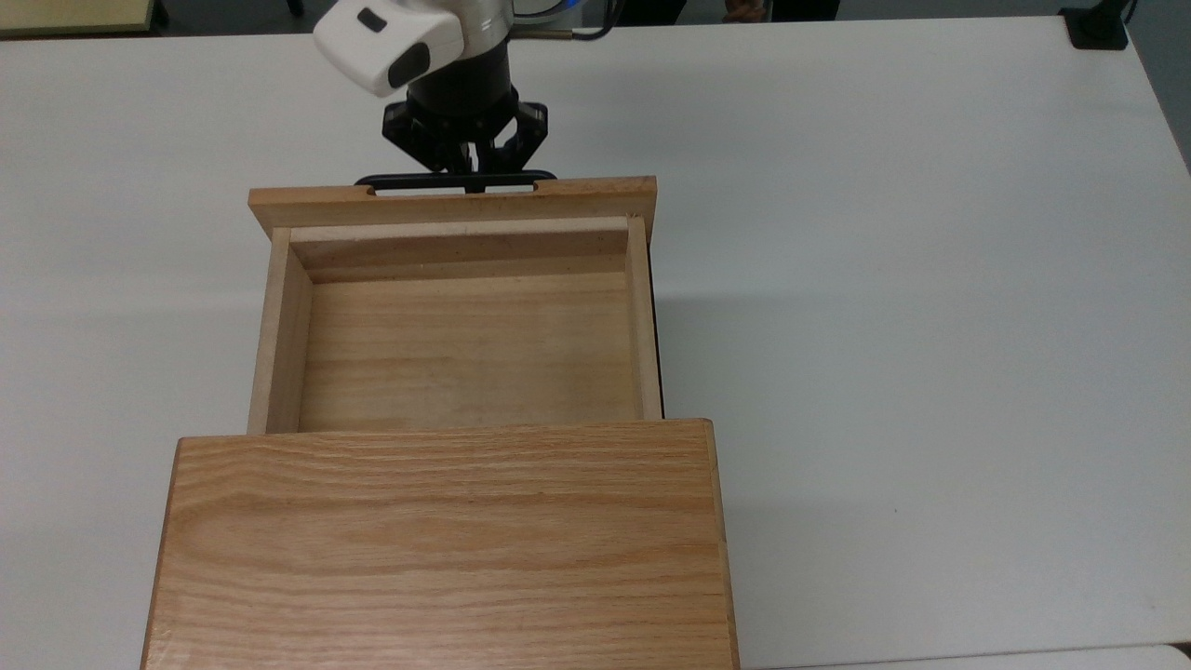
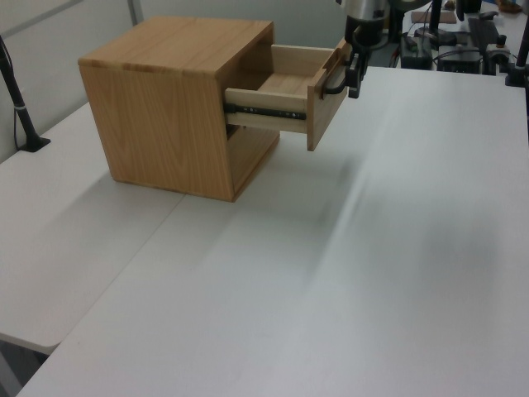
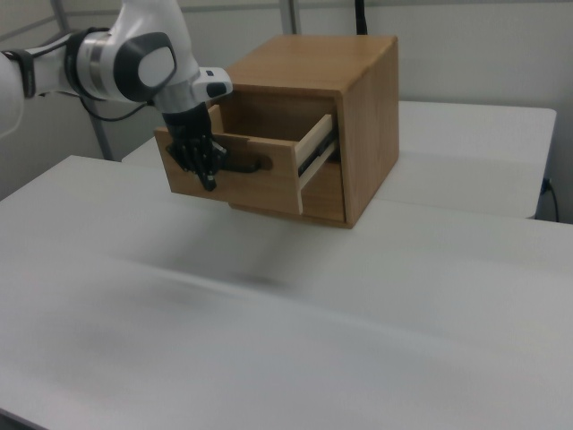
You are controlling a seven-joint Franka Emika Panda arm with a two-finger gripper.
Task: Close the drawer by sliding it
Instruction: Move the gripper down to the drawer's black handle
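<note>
The light oak drawer (image 1: 465, 349) stands pulled far out of the wooden cabinet (image 1: 447, 549), and its box holds nothing. Its black bar handle (image 1: 409, 179) runs along the front panel (image 1: 595, 194). My gripper (image 1: 472, 175) hangs fingers-down right at the middle of the handle, shut, with nothing held. In the left view the gripper (image 2: 354, 85) is against the handle (image 2: 334, 83) on the drawer's front (image 2: 318, 112). The right view has the gripper (image 3: 209, 182) in front of the front panel (image 3: 273, 179), at the handle (image 3: 251, 167).
The cabinet stands on a white table (image 1: 930, 279). A black clamp base (image 1: 1096, 28) sits at the far right corner in the top view. A black post (image 2: 21, 107) stands at the left view's left, and dark equipment (image 2: 463, 37) beyond the table's far edge.
</note>
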